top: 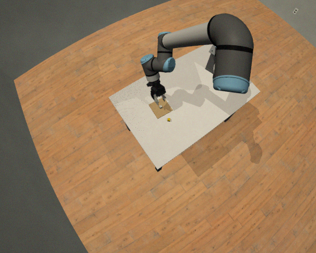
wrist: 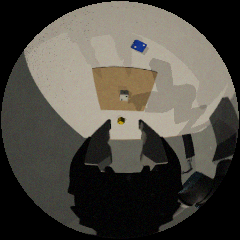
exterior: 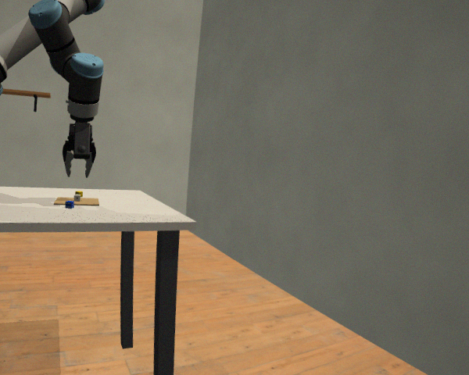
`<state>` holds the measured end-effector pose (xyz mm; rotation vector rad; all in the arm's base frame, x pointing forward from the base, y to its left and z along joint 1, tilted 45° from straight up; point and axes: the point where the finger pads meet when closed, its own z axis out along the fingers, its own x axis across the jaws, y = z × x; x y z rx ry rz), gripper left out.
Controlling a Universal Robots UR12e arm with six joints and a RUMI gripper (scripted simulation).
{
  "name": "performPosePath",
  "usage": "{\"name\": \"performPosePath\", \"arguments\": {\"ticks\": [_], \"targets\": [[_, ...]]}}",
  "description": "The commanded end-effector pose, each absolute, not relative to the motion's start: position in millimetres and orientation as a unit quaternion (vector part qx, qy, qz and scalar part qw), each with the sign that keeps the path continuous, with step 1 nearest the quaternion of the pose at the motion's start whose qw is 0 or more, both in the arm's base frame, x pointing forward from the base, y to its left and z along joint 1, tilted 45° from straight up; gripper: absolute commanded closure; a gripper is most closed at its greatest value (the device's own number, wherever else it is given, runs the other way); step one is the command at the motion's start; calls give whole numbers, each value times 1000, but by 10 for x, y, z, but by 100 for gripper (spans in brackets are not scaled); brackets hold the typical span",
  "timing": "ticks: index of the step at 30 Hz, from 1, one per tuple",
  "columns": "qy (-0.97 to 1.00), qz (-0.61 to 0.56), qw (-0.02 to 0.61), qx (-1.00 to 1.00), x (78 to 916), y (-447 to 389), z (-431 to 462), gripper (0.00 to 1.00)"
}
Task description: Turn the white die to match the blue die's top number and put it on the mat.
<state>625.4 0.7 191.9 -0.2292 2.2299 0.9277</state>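
above the mat (top: 154, 110) (exterior: 90, 201) (wrist: 109, 87), gripper (top: 160, 101) (exterior: 77, 176) (wrist: 124, 120) hangs pointing down, jaws spread partway, nothing pinched; wall visible through the gap in the exterior view. fingertips well clear of the table (top: 179, 130) (exterior: 121, 201) (wrist: 55, 70) and of all dice. white die (top: 160, 106) (exterior: 76, 198) (wrist: 124, 95) is on the mat, near its middle, whole footprint inside the edges in the wrist view. looks flat, not leaning. its top number is too small to read for certain. yellow die (top: 169, 119) (exterior: 78, 193) (wrist: 121, 120) sits on the bare table just beyond one mat edge, apart from it; in the wrist view it shows between the fingertips, but that's line of sight only, the die is down on the tabletop. in the exterior view it's behind the white one, partly covered by it. blue die (exterior: 69, 204) (wrist: 139, 46) is on the table past the opposite mat edge, off the mat, sitting flat. wrist view gives pale pips on its upper face, two plain enough, full count not certain. so can't tell if white and blue match. blue isn't visible from the top camera. arm (top: 189, 35) (exterior: 61, 40) reaches over the table, shadow falling across the tabletop and part of the mat.
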Motion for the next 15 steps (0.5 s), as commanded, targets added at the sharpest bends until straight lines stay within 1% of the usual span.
{"name": "performPosePath", "arguments": {"ticks": [1, 15], "targets": [[863, 354, 350, -88, 6253, 9, 1916, 67], [887, 296, 347, -69, 6243, 32, 1881, 67]]}}
